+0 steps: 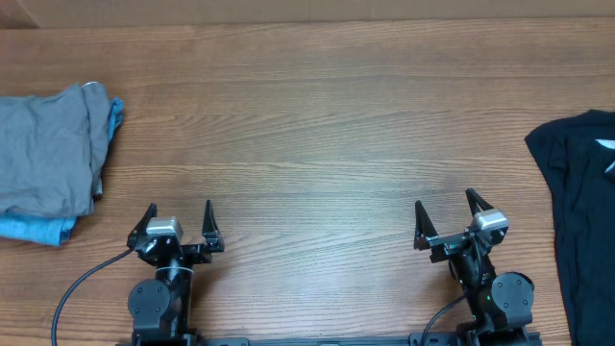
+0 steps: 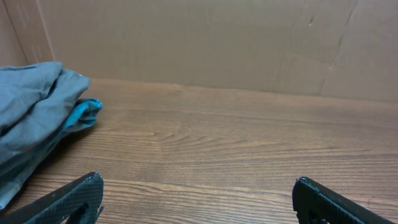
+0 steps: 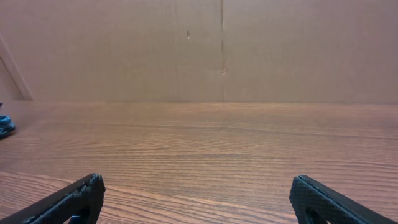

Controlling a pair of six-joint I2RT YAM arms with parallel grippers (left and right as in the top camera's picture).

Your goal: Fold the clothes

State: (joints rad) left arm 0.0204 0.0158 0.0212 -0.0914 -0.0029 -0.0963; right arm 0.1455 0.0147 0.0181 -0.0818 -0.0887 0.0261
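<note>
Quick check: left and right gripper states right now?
Left gripper: open, holding nothing.
Right gripper: open, holding nothing.

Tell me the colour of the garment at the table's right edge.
The garment is black with a small white print, clearest in the overhead view.

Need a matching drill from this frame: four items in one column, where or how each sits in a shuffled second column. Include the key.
1. grey crumpled cloth garment
2. light-blue cloth garment
3. black cloth T-shirt with white print
4. left hand

A. far right, partly out of frame
B. peeking out beneath another garment
C. open, holding nothing
D. far left, lying on top of another garment

Pairs: 1-D, 2-B, 3-A, 4-C
</note>
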